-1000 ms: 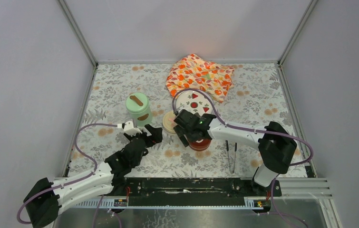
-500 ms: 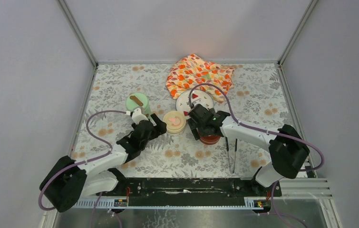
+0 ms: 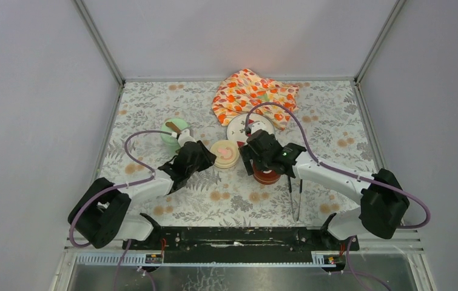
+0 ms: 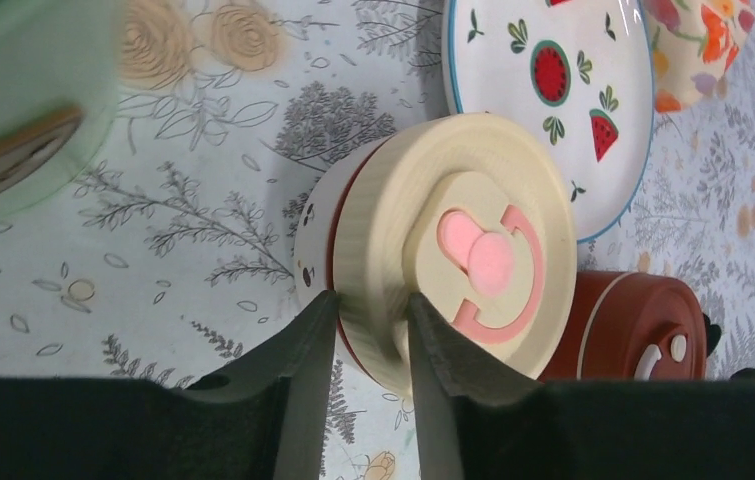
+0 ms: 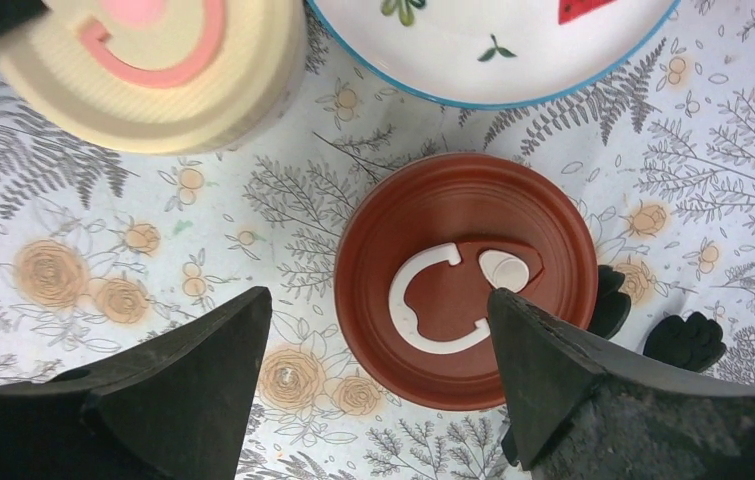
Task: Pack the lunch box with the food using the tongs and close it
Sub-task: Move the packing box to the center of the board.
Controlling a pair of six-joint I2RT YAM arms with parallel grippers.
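The lunch box is three separate pots. The mint-green pot (image 3: pixel 173 129) stands at the left, and my left gripper (image 4: pixel 368 312) is shut on the rim of the cream lid (image 4: pixel 458 240) of the middle pot (image 3: pixel 224 153). The dark red lid (image 5: pixel 465 280) closes the third pot (image 3: pixel 267 176). My right gripper (image 5: pixel 378 300) hangs open just above it, one finger over the lid and one left of it. The tongs (image 3: pixel 296 200) lie on the table right of the red pot. No food is in view.
A white plate with fruit prints (image 3: pixel 249 128) sits just behind the two low pots, bare in the wrist views. The orange flower-patterned cloth (image 3: pixel 253 96) lies bunched at the back. Grey walls close in the floral tabletop on three sides.
My left arm has reached forward to the cream-lidded pot and its jaws have closed from wide open onto the lid's rim. The right gripper has drifted slightly right and stayed open.
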